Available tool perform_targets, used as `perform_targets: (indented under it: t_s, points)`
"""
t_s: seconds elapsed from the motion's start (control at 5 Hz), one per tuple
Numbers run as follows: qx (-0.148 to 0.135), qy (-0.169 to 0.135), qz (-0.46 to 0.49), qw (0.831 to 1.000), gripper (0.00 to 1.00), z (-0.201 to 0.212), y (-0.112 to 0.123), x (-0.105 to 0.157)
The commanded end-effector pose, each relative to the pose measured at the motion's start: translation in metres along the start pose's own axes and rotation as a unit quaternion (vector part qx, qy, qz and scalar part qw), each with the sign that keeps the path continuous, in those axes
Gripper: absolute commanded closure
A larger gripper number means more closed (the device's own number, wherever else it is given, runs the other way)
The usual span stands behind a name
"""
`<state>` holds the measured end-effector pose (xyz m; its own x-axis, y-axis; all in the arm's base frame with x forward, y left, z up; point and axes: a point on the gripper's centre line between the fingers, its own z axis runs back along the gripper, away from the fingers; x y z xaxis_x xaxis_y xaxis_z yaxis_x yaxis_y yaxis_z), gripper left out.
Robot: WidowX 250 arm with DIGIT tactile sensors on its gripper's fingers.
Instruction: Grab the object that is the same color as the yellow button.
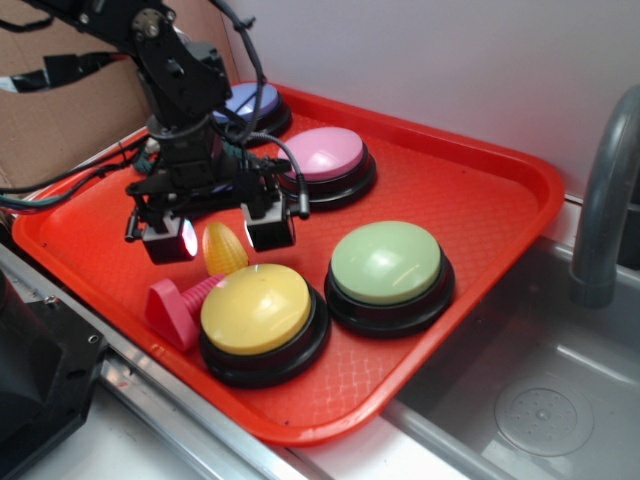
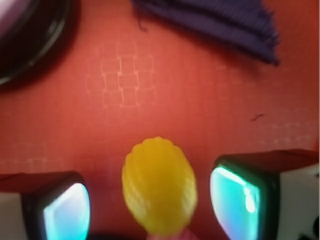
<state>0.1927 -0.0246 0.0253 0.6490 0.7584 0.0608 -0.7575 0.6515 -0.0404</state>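
The small yellow toy corn cob [image 1: 223,249] stands on the red tray [image 1: 480,200], just behind the big yellow dome button [image 1: 258,308]. My gripper [image 1: 220,237] is open and hangs low over the cob, one finger on each side, with gaps to both. In the wrist view the cob [image 2: 159,186] sits between the two glowing pads [image 2: 67,212], untouched.
A pink screw-shaped toy [image 1: 180,303] lies left of the yellow button, touching the cob's base. A green dome button [image 1: 388,272], a pink one [image 1: 328,160] and a lilac one [image 1: 252,103] stand around. A purple cloth [image 2: 220,22] lies behind. A sink and faucet [image 1: 605,200] are at right.
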Motion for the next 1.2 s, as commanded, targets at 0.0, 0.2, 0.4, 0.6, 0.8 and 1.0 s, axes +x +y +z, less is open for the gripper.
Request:
perform_targets:
  t_s: [0.0, 0.2, 0.4, 0.6, 0.8, 1.0]
  points:
    - [-0.018, -0.016, 0.005, 1.000, 1.00, -0.001, 0.001, 0.004]
    - [-0.021, -0.025, 0.017, 0.999, 1.00, 0.007, 0.002, 0.008]
    - [-0.012, -0.032, -0.073, 0.997, 1.00, 0.037, -0.006, 0.015]
    - [0.016, -0.010, -0.166, 0.986, 1.00, 0.076, -0.012, 0.025]
    - [0.032, -0.017, -0.217, 0.976, 1.00, 0.112, -0.014, 0.034]
    - [0.015, -0.023, -0.243, 0.970, 1.00, 0.148, -0.007, 0.049]
